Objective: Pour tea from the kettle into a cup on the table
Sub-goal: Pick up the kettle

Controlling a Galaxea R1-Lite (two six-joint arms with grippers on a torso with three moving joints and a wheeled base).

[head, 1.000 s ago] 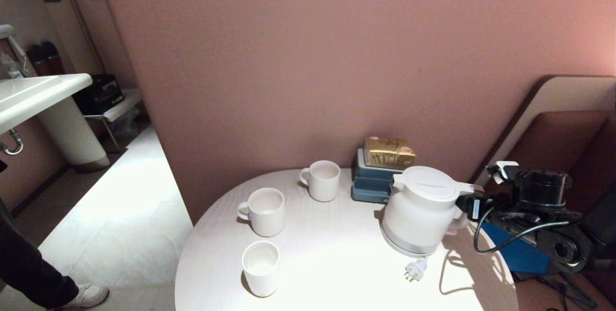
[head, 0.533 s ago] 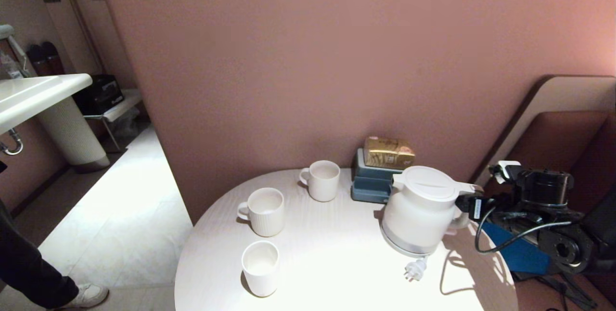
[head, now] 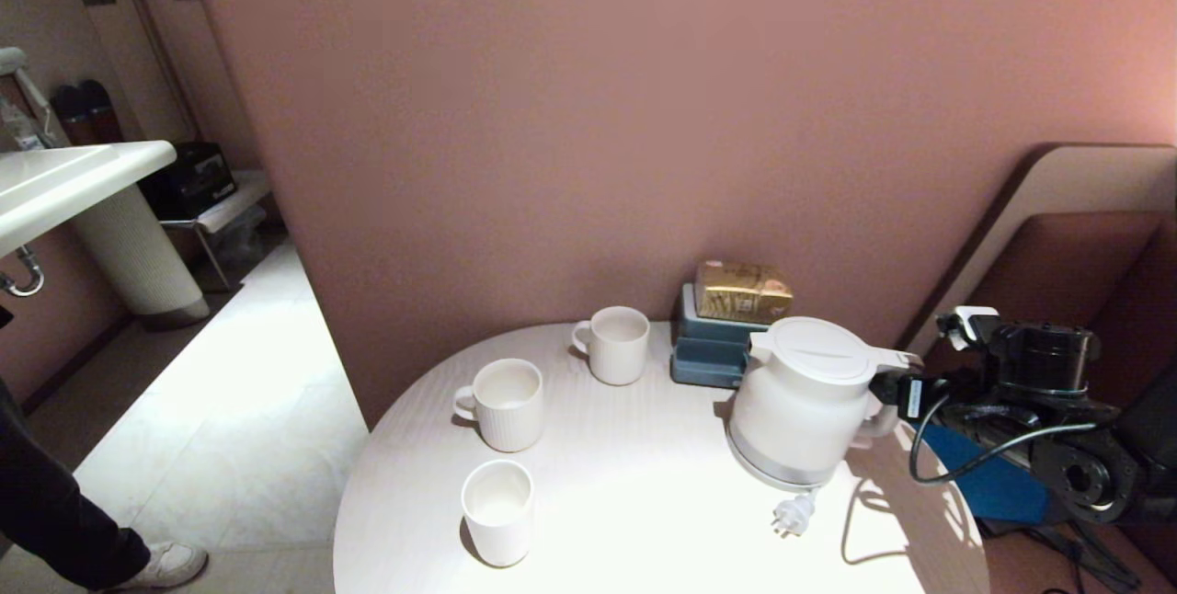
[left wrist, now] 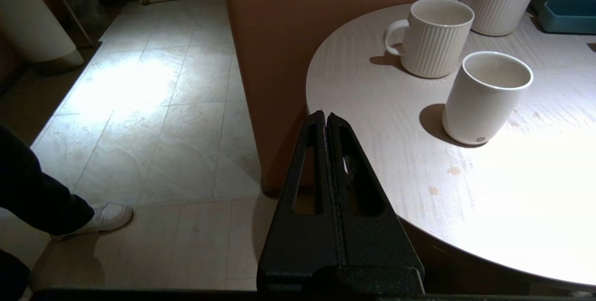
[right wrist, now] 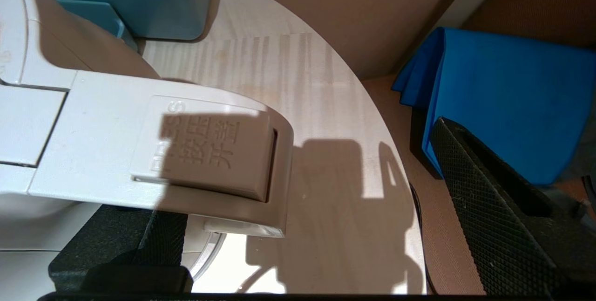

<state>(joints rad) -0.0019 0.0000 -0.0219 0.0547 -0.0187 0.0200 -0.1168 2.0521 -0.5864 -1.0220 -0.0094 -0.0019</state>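
1. Head view showed the kettle [head: 805, 401] standing upright on the right side of the round desk [head: 644, 520], just in front of a blue box [head: 713, 350] against the wall, with its plug [head: 795, 514] lying loose on the desk beside its base.
2. You had the right gripper [head: 906, 392] at the kettle's loop handle [right wrist: 139, 152]; its fingers [right wrist: 489, 208] stood wide apart, one to each side of the handle, gripping nothing.
3. You had the left gripper [left wrist: 326, 121] off the desk edge, its fingers pressed together and empty.
4. Three white cups [head: 501, 502] stood well apart from the kettle on the left of the desk.
5. Expect a rigid, smooth plastic body, probably heavy if full. Take hold across the handle below the lid button [right wrist: 205, 147], since pressing the button could release the lid.
6. Whether tea was inside could not be told.
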